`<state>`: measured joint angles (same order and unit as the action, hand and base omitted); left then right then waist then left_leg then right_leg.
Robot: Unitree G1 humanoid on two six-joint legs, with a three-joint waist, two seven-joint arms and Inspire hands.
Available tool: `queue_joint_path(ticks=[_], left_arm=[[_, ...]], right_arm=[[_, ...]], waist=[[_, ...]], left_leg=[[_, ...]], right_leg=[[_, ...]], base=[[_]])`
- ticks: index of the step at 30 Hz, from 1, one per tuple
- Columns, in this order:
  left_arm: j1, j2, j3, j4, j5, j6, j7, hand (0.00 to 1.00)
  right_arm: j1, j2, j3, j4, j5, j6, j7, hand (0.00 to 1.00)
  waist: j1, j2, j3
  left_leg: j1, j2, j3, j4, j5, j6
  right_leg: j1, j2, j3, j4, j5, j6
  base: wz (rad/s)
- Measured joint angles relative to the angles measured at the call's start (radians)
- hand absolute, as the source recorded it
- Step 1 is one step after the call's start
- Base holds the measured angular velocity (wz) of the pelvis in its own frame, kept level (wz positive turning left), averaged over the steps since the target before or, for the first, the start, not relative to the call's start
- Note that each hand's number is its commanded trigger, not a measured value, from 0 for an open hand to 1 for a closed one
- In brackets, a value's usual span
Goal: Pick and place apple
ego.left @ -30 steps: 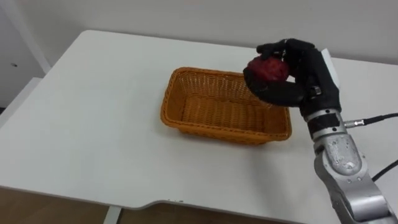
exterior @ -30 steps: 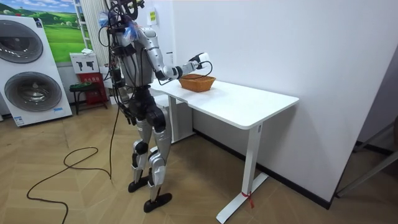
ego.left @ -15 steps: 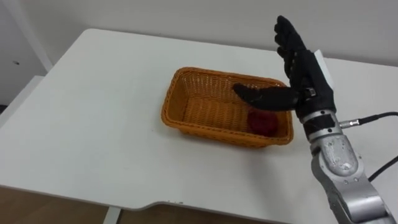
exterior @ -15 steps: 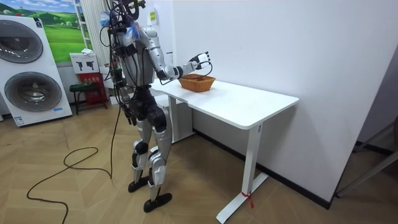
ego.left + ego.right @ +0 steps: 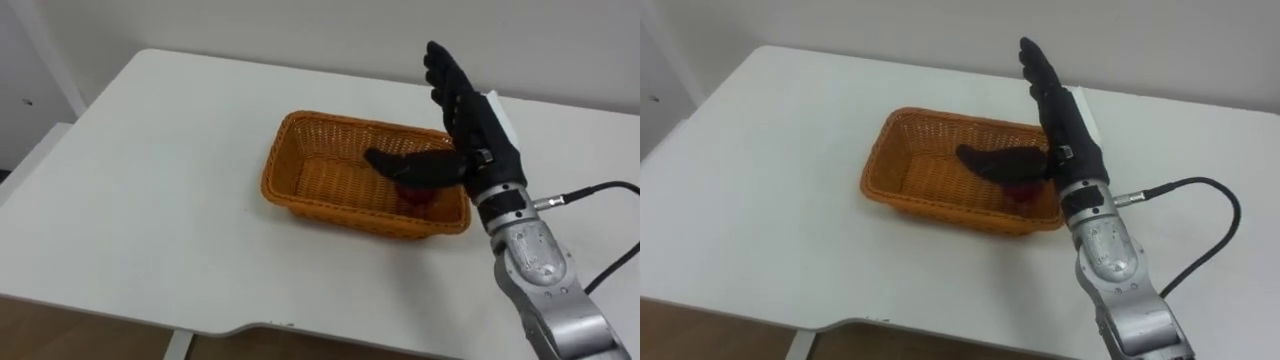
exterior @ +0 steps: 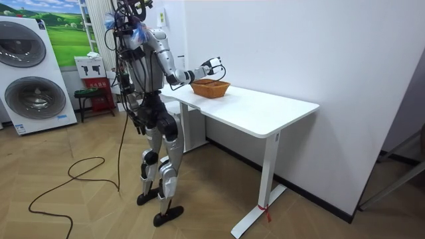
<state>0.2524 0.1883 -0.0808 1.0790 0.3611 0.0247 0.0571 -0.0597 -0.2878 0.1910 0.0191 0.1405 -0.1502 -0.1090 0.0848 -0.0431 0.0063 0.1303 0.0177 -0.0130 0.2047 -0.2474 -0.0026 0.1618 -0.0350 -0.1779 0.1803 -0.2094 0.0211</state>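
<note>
A dark red apple (image 5: 414, 192) lies inside the orange wicker basket (image 5: 330, 165) at its right end, mostly covered by my thumb. My right hand (image 5: 462, 120) hovers open above that end of the basket, fingers straight and pointing away, thumb stretched left over the apple. In the right eye view the apple (image 5: 1019, 190) peeks out below the right hand (image 5: 1058, 105), inside the basket (image 5: 925, 160). In the room view I stand at the table's end with the right hand (image 6: 212, 64) raised over the basket (image 6: 210, 87).
The white table (image 5: 150, 180) stretches wide to the left of and in front of the basket, with its front edge close below. In the room view, washing machines (image 6: 33, 66) and a red stool (image 6: 95, 93) stand behind me.
One second ago the right hand held the apple above the basket's right end. It has let go; the apple now lies in the basket and the hand is open, shifted slightly left.
</note>
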Motion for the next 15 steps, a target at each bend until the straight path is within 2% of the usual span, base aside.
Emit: queue_joint_path(ticks=[2, 5, 7, 10, 14, 15], left_arm=[[-0.001, 0.000, 0.004, 0.000, 0.000, 0.000, 0.002, 0.00], [0.001, 0.000, 0.019, 0.001, 0.000, 0.000, 0.003, 0.00], [0.006, 0.000, 0.033, 0.001, 0.002, -0.001, 0.005, 0.00], [0.017, 0.000, 0.062, 0.001, 0.004, -0.003, 0.024, 0.00], [0.048, -0.002, 0.132, 0.000, 0.001, -0.007, 0.049, 0.00], [0.063, 0.001, 0.140, 0.000, -0.013, -0.010, 0.061, 0.00]], right_arm=[[0.000, 0.000, -0.019, 0.000, 0.000, 0.000, -0.004, 0.00], [0.000, 0.000, -0.064, 0.000, -0.006, 0.000, -0.038, 0.00], [0.001, 0.000, -0.099, 0.000, -0.030, -0.001, -0.060, 0.00], [0.012, 0.000, -0.167, 0.002, -0.037, -0.002, -0.127, 0.00], [0.049, -0.002, -0.343, 0.011, -0.021, -0.003, -0.255, 0.00], [0.050, -0.004, -0.387, 0.045, -0.003, -0.016, -0.302, 0.00]], waist=[[-0.001, -0.002, -0.0013], [-0.004, 0.004, 0.0012], [-0.015, 0.008, 0.0012], [-0.044, 0.009, -0.0034], [-0.076, 0.009, -0.0123], [-0.090, 0.007, -0.0135]], left_leg=[[0.000, 0.000, 0.003, 0.000, 0.000, 0.000], [0.001, -0.001, 0.006, 0.000, 0.000, 0.000], [-0.001, -0.001, 0.006, 0.001, 0.000, 0.000], [-0.004, -0.002, 0.005, 0.001, 0.000, 0.000], [0.001, -0.003, 0.006, -0.002, 0.000, 0.000], [0.004, -0.003, 0.006, -0.004, 0.000, 0.000]], right_leg=[[-0.001, 0.000, 0.003, 0.000, 0.000, 0.000], [-0.001, 0.000, 0.009, 0.000, 0.000, 0.000], [-0.003, 0.000, 0.008, 0.000, 0.000, 0.000], [-0.001, -0.001, 0.006, -0.007, 0.000, 0.000], [-0.001, -0.001, 0.010, -0.010, 0.000, 0.000], [0.003, -0.001, 0.011, -0.011, 0.000, 0.000]], base=[[-0.02], [-0.02], [0.00], [0.00], [-0.01], [0.00]])
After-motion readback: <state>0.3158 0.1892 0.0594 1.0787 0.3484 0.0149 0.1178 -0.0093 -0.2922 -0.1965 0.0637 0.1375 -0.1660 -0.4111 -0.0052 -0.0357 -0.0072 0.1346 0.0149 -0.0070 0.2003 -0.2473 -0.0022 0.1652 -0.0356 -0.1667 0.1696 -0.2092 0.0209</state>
